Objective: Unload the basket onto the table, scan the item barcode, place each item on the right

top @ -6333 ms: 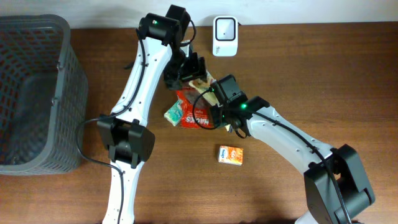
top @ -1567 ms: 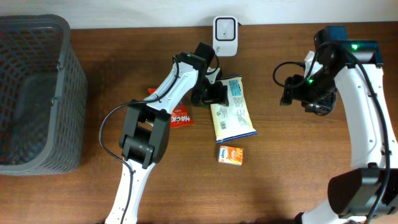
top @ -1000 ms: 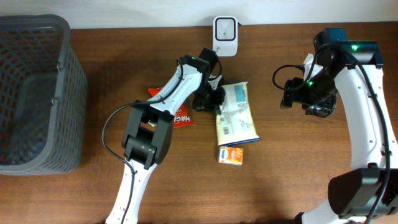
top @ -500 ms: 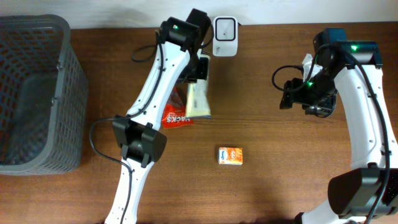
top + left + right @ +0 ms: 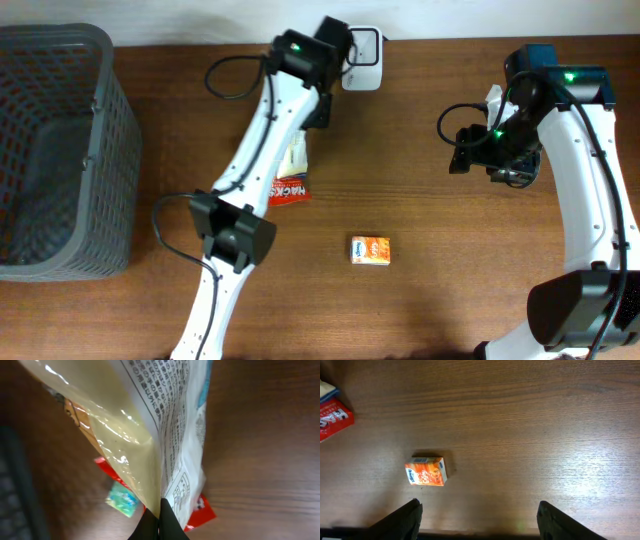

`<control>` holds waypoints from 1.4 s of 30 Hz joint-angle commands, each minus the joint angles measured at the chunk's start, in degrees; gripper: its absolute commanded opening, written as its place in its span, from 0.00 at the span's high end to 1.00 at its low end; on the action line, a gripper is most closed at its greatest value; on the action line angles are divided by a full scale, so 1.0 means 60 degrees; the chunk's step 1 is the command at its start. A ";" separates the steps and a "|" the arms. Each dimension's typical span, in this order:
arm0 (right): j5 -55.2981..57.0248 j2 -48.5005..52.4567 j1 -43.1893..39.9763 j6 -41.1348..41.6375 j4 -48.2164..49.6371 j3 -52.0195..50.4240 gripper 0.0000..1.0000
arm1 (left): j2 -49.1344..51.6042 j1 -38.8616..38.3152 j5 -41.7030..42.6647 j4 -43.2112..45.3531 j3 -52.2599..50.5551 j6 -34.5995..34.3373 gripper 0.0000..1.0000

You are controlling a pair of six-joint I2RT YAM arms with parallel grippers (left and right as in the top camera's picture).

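Obs.: left pincer (image 5: 159,521) has its jaws together, clamped on an edge seam of the pale snack bag (image 5: 170,425), which hangs clear of the counter (image 5: 450,290). Change noted: a second back the bag lay spread almost flat, print up, just below the scanner (image 5: 365,50). Now it is raised and turned edge-on to the overhead camera, reading as a narrow strip, and the left wrist has swung up so that it partly covers the scanner. The bag sits below and to the left of the scanner, above the red packet (image 5: 288,189). In the left wrist view the fine-print panel faces right; no barcode can be made out there. Reading: the item is picked and on its way, but its printed panel does not appear to face the scanner window, so the scan itself looks not yet done; a further turn and approach seem needed. The right pincer (image 5: 480,506) has its jaws apart and holds nothing. It hovers over bare counter on the right, well apart from the scanner, in the same place as a second ago. Count: arms 2; scanner 1; snack bag 1, held; red packet 1; orange carton (image 5: 370,250) 1, alone near the counter's middle; small teal packet (image 5: 120,500) 1, seen only from the left wrist, beside the red packet; mesh basket (image 5: 100,120) 1, at the far left.
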 commanded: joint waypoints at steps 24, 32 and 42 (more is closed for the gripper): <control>-0.0091 -0.0058 0.0044 -0.0226 -0.0036 -0.0051 0.22 | 0.0597 -0.0863 -0.0404 0.0874 0.0047 -0.2113 1.00; -0.0091 -0.0058 0.0044 -0.0226 -0.0040 -0.0051 0.21 | 0.1574 -0.1763 0.0095 0.1486 0.0022 -0.2109 1.00; -0.0091 -0.0058 0.0033 -0.0222 -0.0080 -0.0051 0.17 | 0.1570 -0.2197 0.1581 0.1592 0.0062 -0.1953 0.40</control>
